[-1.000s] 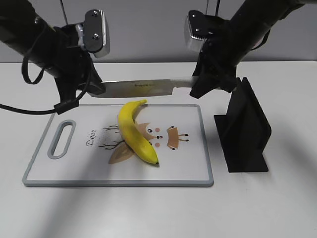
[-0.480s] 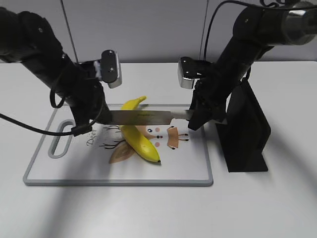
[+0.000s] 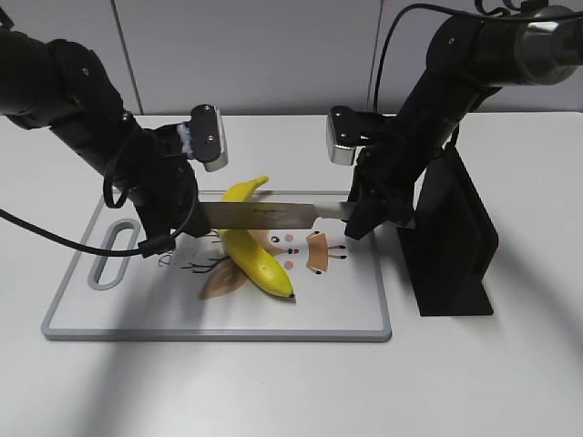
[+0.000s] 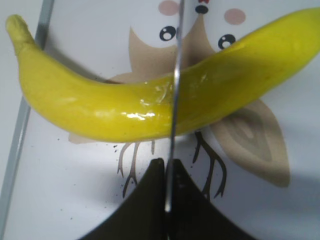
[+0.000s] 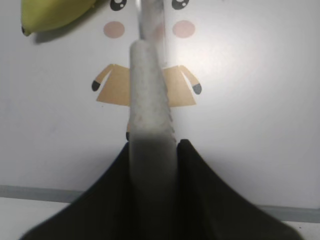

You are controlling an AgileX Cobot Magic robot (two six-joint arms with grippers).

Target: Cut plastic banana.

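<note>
The plastic banana lies whole on the white cutting board, curved, dark tip toward the front. A knife lies across its upper half, blade edge resting on the yellow skin. My left gripper is shut on the blade's tip end. My right gripper is shut on the knife's pale handle. The banana's tip shows in the right wrist view.
A black knife stand sits right of the board, close behind my right arm. The board has a handle slot at its left end and a deer drawing in the middle.
Both grippers lowered the knife from above the board's far edge onto the banana a second ago. In the last half second it barely moved.
</note>
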